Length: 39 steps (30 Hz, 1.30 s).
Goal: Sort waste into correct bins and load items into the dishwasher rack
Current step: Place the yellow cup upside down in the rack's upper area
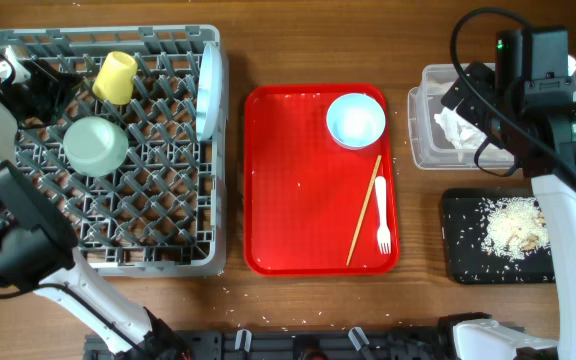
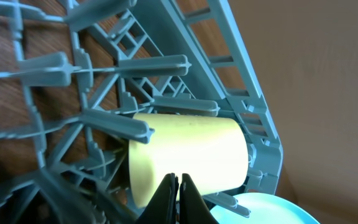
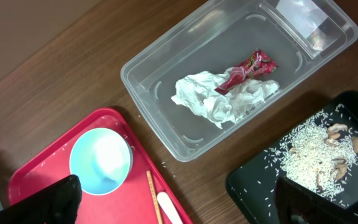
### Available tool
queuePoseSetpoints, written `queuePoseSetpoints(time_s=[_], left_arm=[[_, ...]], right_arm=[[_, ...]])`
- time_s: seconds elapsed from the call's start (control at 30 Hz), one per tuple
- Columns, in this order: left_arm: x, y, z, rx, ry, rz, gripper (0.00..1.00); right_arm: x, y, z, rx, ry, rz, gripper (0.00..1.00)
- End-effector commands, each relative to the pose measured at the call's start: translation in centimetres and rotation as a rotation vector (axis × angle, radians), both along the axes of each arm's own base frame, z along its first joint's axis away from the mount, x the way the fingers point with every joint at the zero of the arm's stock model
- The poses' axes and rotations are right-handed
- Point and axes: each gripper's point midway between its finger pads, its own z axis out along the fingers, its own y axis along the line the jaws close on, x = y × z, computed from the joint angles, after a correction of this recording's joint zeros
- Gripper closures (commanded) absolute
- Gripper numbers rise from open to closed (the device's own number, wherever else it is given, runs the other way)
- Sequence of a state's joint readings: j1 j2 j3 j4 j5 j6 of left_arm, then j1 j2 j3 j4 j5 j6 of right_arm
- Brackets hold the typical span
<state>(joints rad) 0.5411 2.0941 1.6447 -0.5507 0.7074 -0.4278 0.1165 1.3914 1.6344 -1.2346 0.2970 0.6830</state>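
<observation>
The left gripper [image 2: 179, 184] has its fingers pressed together on nothing, tips at the yellow cup [image 2: 194, 155], perhaps touching it. The cup lies among the pegs of the dishwasher rack [image 2: 248, 81]. The right gripper [image 3: 176, 186] hangs spread wide near the clear tub [image 3: 140, 87]. The step in hand is loading. Later comes a reach to the red tray [image 1: 288, 200] for the bowl [image 1: 356, 120], chopsticks [image 1: 365, 210] or fork [image 1: 381, 218].

Red serving tray [image 1: 298, 210] is sitting flat in the middle of the counter [image 1: 318, 40], long side running front to back. The counter itself is showing dark brown wood grain all around it.
</observation>
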Motion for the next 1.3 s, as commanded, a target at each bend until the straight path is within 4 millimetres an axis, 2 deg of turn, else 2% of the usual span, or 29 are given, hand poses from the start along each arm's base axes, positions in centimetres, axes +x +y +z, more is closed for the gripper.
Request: queuePoseSetpoints(time_s=[0.0,0.07,0.13,0.17,0.2,0.23,0.33,0.4,0.43,0.53,0.63,0.8,0.97,1.27], left_arm=[[-0.8,0.4,6.0,0.100,-0.087,0.025,0.96],[-0.7,-1.6,8.0,0.111,-0.121,-0.014,0.96],[0.3,-5.8,9.3,0.150,-0.169,-0.125,0.96],[1.1,-8.6,9.4,0.189,-0.201,-0.208,0.96],[2.2,-11.4,8.5,0.307,-0.193,-0.266,0.96],[2.6,-12.0,7.9,0.374,-0.164,-0.251,0.96],[3.5,-11.9,6.5,0.699,-0.043,-0.111,0.96],[3.8,-11.8,6.4,0.825,-0.014,-0.062,0.96],[4.1,-12.1,5.9,0.855,-0.016,-0.092,0.96],[5.2,-11.2,3.8,0.874,-0.004,-0.102,0.96],[5.9,-9.8,2.6,0.876,0.001,-0.079,0.96],[6.5,-9.3,1.0,0.892,0.007,-0.091,0.96],[6.0,-9.2,0.5,0.888,0.034,-0.101,0.96],[4.7,-7.1,-0.8,0.863,0.097,-0.126,0.96]], right_arm=[[0.2,-0.5,0.2,-0.025,0.000,-0.008,0.00],[0.2,-0.5,0.2,-0.025,0.000,-0.008,0.00],[0.2,-0.5,0.2,-0.025,0.000,-0.008,0.00],[0.2,-0.5,0.2,-0.024,0.000,-0.008,0.00],[0.2,-0.5,0.2,-0.024,0.000,-0.008,0.00],[0.2,-0.5,0.2,-0.024,0.000,-0.008,0.00],[0.2,-0.5,0.2,-0.024,-0.001,-0.008,0.00],[0.2,-0.5,0.2,-0.024,0.000,-0.008,0.00],[0.2,-0.5,0.2,-0.024,0.000,-0.008,0.00],[0.2,-0.5,0.2,-0.025,0.000,-0.008,0.00],[0.2,-0.5,0.2,-0.025,0.000,-0.008,0.00],[0.2,-0.5,0.2,-0.024,-0.001,-0.008,0.00],[0.2,-0.5,0.2,-0.025,0.000,-0.008,0.00],[0.2,-0.5,0.2,-0.024,0.000,-0.008,0.00]])
